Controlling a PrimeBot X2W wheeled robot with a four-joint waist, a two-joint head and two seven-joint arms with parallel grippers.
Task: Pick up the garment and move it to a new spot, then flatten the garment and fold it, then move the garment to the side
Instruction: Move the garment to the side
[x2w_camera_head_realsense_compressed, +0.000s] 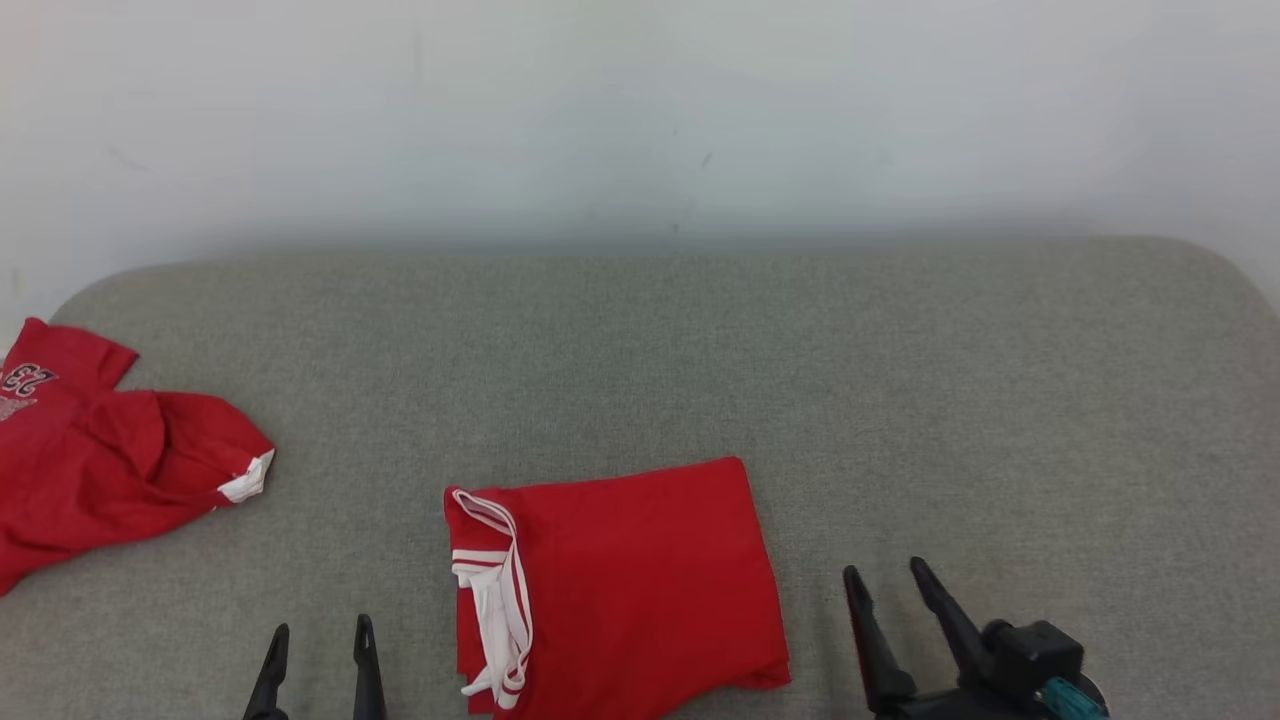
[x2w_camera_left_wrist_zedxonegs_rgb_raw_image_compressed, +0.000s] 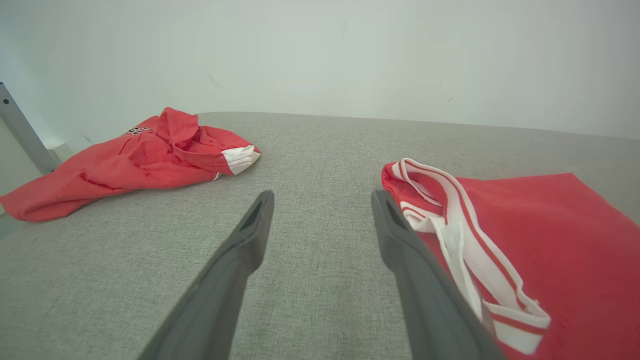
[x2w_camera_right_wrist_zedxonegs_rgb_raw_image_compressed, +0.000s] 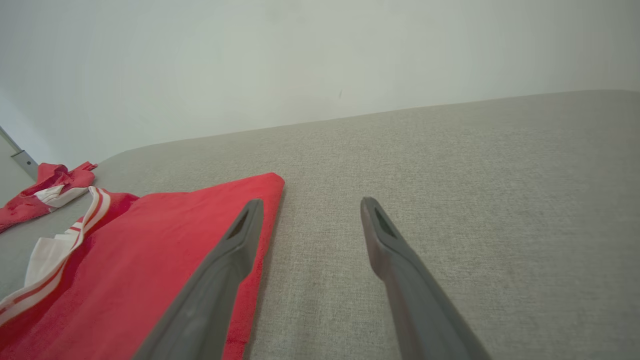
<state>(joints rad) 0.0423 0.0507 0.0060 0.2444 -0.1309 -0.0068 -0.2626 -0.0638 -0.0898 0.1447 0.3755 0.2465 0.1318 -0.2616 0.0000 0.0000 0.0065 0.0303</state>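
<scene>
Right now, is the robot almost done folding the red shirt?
Nearly. Done: the folded red shirt lies in a neat rectangle on the grey cushion. In hand: nothing; the left gripper and right gripper sit open and empty on either side of it. Left: moving it to the side. A crumpled red jersey at the far left is not folded.

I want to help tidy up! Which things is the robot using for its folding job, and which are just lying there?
For the job: folded red garment, left gripper, right gripper, both open beside it.
Just lying about: crumpled red shirt at the far left, probably; grey padded surface underneath.
</scene>
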